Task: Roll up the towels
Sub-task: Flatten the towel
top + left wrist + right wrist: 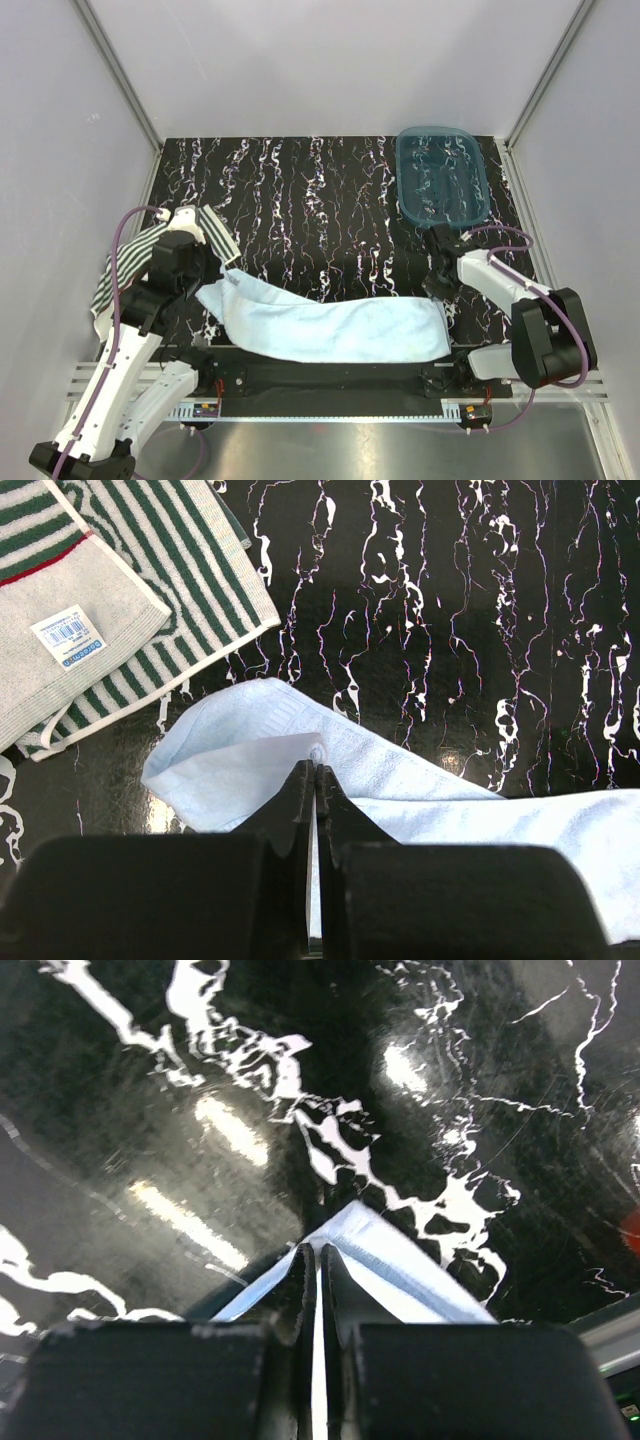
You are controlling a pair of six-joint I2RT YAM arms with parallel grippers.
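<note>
A light blue towel [330,330] lies stretched across the near part of the black marbled table. My left gripper [315,767] is shut on the blue towel's [420,790] left end, its cloth pinched between the jaws. My right gripper [318,1248] is shut on a corner of the same towel [400,1265] at its right end. In the top view the left gripper [222,277] and right gripper [437,293] hold the two ends. The green-and-white striped towel [150,260] lies at the far left, with its label and printed band [70,640] showing in the left wrist view.
A translucent teal plastic tub [441,177] stands at the back right of the table. White walls with metal rails close the table in on three sides. A metal rail [330,385] runs along the near edge between the arm bases.
</note>
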